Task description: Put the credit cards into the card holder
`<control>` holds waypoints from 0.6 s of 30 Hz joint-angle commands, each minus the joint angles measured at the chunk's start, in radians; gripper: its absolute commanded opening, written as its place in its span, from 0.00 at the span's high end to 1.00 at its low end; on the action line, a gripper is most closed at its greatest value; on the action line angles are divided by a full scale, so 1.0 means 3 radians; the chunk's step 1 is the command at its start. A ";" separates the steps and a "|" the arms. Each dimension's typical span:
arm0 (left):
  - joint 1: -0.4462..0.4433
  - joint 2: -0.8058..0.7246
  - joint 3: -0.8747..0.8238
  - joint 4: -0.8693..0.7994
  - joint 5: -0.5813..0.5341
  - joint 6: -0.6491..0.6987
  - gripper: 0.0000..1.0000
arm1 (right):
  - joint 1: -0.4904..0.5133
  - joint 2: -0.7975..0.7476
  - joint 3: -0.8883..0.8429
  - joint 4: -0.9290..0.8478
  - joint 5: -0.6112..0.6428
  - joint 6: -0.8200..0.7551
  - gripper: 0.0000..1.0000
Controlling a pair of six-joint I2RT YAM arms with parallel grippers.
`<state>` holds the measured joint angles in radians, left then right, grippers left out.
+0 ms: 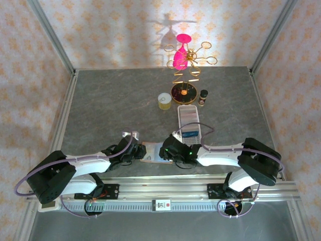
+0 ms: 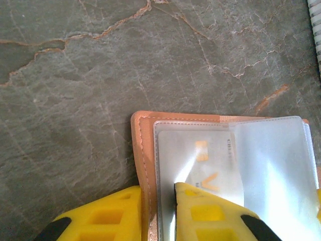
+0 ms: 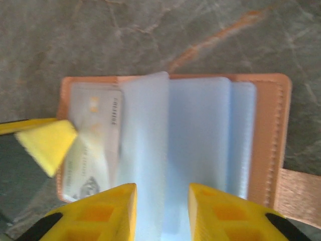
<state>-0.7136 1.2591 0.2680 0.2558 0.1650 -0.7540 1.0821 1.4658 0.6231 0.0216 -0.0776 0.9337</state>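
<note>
Since the small tan leather folding card holder lies open and flat on the grey marbled desk, close to the near edge between the two arms, its clear plastic sleeves are what must be worked.

One pale credit card with a gold chip sits in the leftmost sleeve. A bluish rectangle at the near end of the long white tray may be another card, though it is too small to be sure.

The left hand straddles the holder's left edge, with one yellow finger over bare desk and the other on the filled sleeve. Its fingers stand a narrow gap apart, and I cannot tell whether they pinch the leather. The right hand is released, its fingers parted over the fanned, blurred sleeves and clamping nothing.

I judge the holder light and floppy, apt to slide or fold shut, so it wants pinning by its stiffer stitched cover. A card is stiff, thin and slippery. It is best taken by its long edges and slid in at a sleeve's open mouth.
</note>
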 commanded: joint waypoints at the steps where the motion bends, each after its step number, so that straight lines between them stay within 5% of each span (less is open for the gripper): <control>1: -0.0040 0.0165 -0.0111 -0.0454 -0.0018 -0.0018 0.81 | 0.0022 0.0033 -0.0004 0.0057 0.0040 0.0065 0.67; 10: -0.0037 0.0138 -0.0116 -0.0464 -0.0017 -0.0031 0.81 | 0.0020 0.0114 0.0026 0.0304 -0.0075 0.0058 0.68; 18: -0.0040 0.0068 -0.0105 -0.0500 -0.0026 -0.0076 0.80 | 0.0021 0.0093 0.0100 0.0252 -0.0004 0.0048 1.00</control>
<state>-0.7136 1.2510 0.2680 0.2554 0.1646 -0.7605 1.0832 1.5070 0.6254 0.1093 -0.1181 0.9474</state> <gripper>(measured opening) 0.202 0.051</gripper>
